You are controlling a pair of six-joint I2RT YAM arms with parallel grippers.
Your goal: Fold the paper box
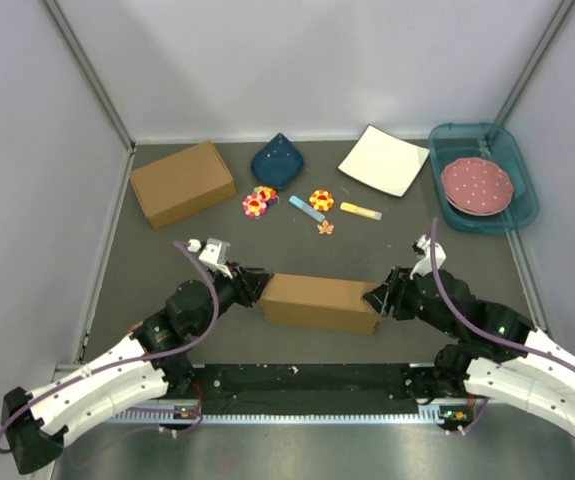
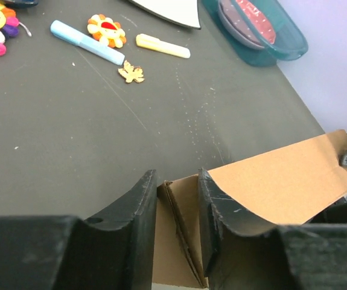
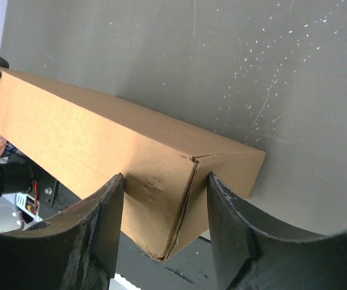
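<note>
The paper box (image 1: 319, 300) lies folded up as a long closed brown carton across the near middle of the table, between my two arms. My left gripper (image 1: 257, 285) is at its left end. In the left wrist view the left gripper (image 2: 176, 181) has the layered end wall of the paper box (image 2: 282, 181) pinched between both fingers. My right gripper (image 1: 379, 297) is at the right end. In the right wrist view the right gripper (image 3: 166, 178) straddles the box's end corner, one finger on the long face of the paper box (image 3: 101, 133) and the other on the end face.
A deeper brown cardboard box (image 1: 182, 183) stands at the back left. Behind the carton lie a dark blue pouch (image 1: 277, 160), three flower toys (image 1: 260, 202), a blue marker (image 1: 306, 208), a yellow marker (image 1: 360, 210) and a leaf shape (image 1: 325, 228). A white plate (image 1: 384, 160) and a teal tray (image 1: 512, 160) holding a pink plate (image 1: 477, 185) sit at the back right.
</note>
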